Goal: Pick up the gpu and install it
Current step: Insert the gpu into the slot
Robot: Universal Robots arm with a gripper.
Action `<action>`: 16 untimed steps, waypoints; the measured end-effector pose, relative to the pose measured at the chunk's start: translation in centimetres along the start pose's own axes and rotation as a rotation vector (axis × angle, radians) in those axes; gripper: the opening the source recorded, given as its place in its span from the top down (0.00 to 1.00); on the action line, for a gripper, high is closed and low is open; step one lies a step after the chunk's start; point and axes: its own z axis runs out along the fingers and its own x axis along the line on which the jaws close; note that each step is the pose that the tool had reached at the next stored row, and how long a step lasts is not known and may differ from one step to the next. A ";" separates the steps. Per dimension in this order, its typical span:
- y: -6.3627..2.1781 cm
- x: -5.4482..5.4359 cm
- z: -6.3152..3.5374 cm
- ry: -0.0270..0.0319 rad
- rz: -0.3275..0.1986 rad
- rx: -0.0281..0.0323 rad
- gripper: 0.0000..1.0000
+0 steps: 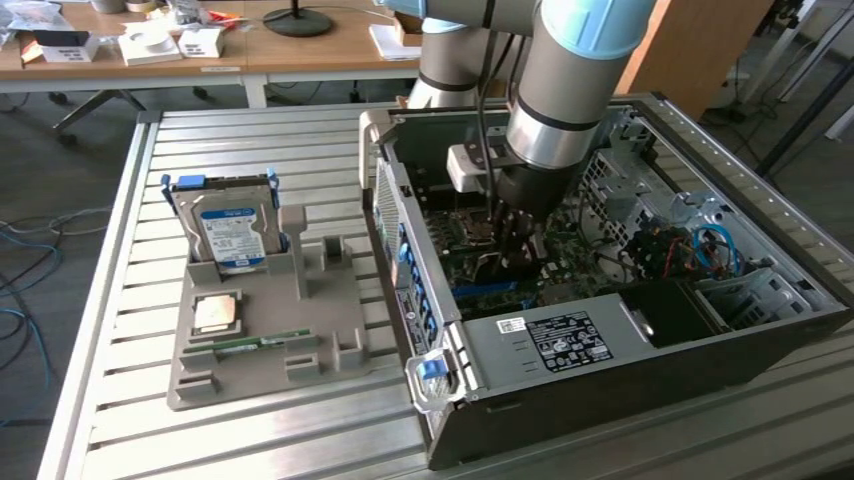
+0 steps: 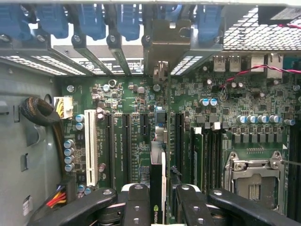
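My gripper (image 2: 159, 197) is clamped on the gpu (image 2: 156, 181), one finger on each flat face. The card stands on edge between them, with a logo showing on its dark rim. It is inside the open computer case (image 1: 641, 345), which lies on its side toward the edge of the desk (image 1: 147, 200) at the exterior view's right. The gpu hangs over the motherboard (image 2: 131, 94) in line with the long black expansion slots (image 2: 126, 146), well apart from the white slot (image 2: 90, 146). What I take for its metal bracket (image 2: 164, 44) sits at the case's rear wall, among the blue latches (image 2: 89, 21). The card hides the slot under it, so I cannot tell whether it is seated.

I judge this to be the seating step, and it calls for keeping the card square to the board. The contact edge should stay parallel to the slot and the bracket flush in its rear opening. The push should go straight down and be even along the length — no rocking, which could bend the board. The sleeved cable (image 2: 40, 113) near the case wall lies well apart from the card.

My arm (image 1: 561, 110) comes down nearly vertical into the case, wrist pointing straight at the board — the holder (image 1: 320, 300) with the hard drive (image 1: 234, 228) stands beside the case.
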 end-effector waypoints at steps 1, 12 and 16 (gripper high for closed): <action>0.00 0.0 0.00 0.0000 -0.007 -0.0002 0.74; -0.01 0.0 0.14 -0.0003 -0.013 -0.0002 0.74; -0.01 0.0 0.30 -0.0002 -0.013 -0.0003 0.74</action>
